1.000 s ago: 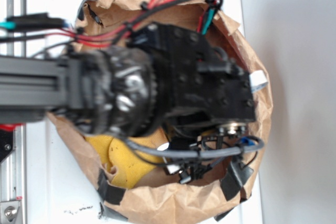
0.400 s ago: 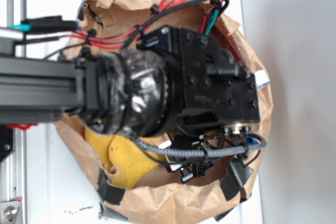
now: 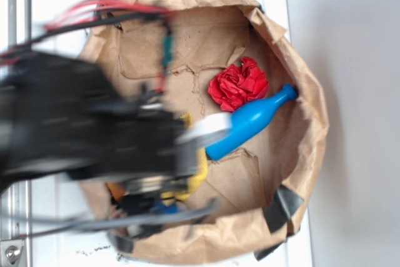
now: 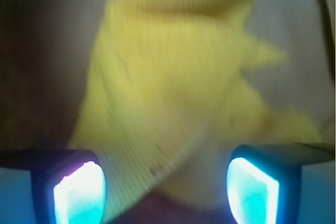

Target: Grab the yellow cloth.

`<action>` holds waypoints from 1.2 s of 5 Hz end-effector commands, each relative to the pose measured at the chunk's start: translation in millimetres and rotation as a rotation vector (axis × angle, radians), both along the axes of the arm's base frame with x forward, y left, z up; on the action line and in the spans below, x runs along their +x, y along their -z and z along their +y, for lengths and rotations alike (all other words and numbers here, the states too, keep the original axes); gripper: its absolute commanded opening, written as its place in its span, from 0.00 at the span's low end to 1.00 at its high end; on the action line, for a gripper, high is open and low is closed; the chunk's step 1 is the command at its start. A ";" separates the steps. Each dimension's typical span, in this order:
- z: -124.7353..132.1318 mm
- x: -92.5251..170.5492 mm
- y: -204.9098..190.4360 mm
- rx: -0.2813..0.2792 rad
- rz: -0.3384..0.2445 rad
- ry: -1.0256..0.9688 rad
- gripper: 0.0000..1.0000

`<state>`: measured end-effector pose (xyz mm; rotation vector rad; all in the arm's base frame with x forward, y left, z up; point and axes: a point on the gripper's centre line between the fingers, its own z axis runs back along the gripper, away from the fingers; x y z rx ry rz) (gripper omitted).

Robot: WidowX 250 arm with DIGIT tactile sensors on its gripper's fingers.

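Approach step: hand (image 4: 165, 190) open wide, hovering over the yellow cloth (image 4: 173, 87), no contact visible; next move looks like descend, then close on the fabric.

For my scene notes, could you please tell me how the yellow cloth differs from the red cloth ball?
The yellow cloth is spread out; the red cloth ball is bunched and ruffled. The arm hides most of the yellow cloth in the exterior view, while the red cloth ball lies uncovered beside the blue bottle.
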<state>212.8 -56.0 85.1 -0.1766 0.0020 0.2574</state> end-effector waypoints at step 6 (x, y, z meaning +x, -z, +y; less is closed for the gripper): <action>2.3 19.8 9.0 0.089 -0.051 -0.153 1.00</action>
